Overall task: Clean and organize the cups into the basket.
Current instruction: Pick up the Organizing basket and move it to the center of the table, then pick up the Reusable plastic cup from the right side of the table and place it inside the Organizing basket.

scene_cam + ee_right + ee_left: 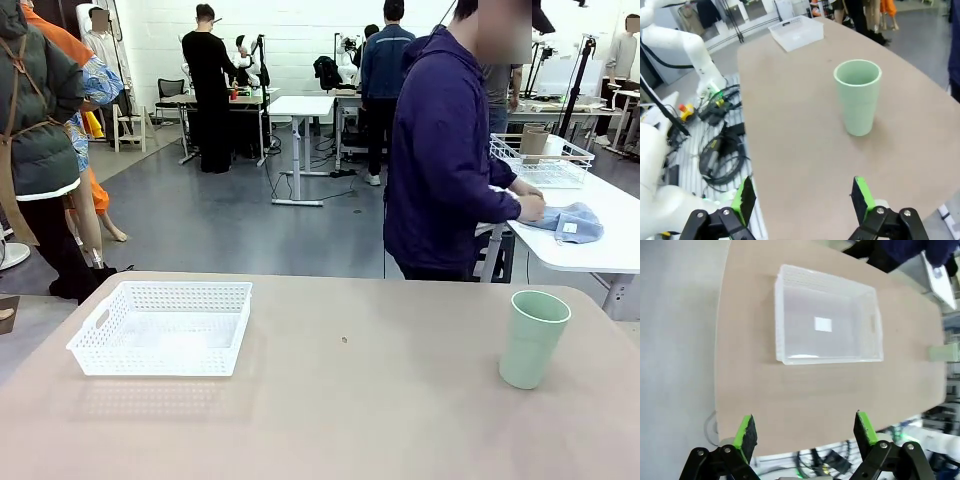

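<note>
Shallow white lattice-sided plastic basket [150, 358] is sitting empty on the tan table [350, 410], left side. Tall pale mint green cup [533, 338] is standing upright far right, well apart. Left gripper [805, 426] and right gripper [802, 195] are hanging wide, holding nothing; sorting is apparently not yet begun.

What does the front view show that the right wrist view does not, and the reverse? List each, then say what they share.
Front view adds: a blue cloth under a person's hand on a side table, and a wire basket holding a tan cup.
Right wrist view adds: the open right end effector, and cables below the table's edge.
Shared: the mint green cup, upright; the white lattice basket; the table.
</note>
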### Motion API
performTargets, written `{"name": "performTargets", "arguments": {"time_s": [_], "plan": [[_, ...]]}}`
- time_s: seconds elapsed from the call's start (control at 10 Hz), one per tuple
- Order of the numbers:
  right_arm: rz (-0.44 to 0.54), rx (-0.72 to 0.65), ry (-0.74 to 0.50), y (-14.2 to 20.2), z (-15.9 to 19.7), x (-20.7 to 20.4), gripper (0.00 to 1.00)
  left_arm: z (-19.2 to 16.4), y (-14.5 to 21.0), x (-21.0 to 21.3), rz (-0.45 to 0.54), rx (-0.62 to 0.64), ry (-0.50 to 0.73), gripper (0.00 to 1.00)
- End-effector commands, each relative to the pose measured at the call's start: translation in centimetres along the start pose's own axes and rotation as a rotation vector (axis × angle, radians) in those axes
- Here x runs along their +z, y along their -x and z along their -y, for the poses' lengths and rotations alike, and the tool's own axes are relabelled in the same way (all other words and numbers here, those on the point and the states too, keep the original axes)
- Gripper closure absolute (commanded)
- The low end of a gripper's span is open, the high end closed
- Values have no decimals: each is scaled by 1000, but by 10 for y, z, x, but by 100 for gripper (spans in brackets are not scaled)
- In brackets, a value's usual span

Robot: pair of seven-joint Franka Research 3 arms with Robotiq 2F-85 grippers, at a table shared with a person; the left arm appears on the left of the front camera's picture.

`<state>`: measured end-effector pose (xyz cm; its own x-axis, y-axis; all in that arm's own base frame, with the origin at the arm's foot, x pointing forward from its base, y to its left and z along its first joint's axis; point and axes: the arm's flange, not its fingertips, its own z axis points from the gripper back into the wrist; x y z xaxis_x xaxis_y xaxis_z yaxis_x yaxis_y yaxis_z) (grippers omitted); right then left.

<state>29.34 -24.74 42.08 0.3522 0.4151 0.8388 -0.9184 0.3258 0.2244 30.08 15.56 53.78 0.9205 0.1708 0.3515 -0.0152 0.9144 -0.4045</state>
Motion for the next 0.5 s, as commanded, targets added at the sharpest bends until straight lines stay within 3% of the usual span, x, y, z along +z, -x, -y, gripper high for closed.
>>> {"name": "performTargets", "arguments": {"time_s": [0.0, 0.2, 0.4], "plan": [[27, -10, 45, 6, 12, -13, 0, 30, 24, -38, 72, -29, -176, 0], [41, -6, 34, 8, 17, -26, 0, 50, 28, -75, 121, -67, -309, 0], [53, -11, 14, 13, 19, -32, 0, 50, 26, -113, 83, -78, -347, 0]]}}
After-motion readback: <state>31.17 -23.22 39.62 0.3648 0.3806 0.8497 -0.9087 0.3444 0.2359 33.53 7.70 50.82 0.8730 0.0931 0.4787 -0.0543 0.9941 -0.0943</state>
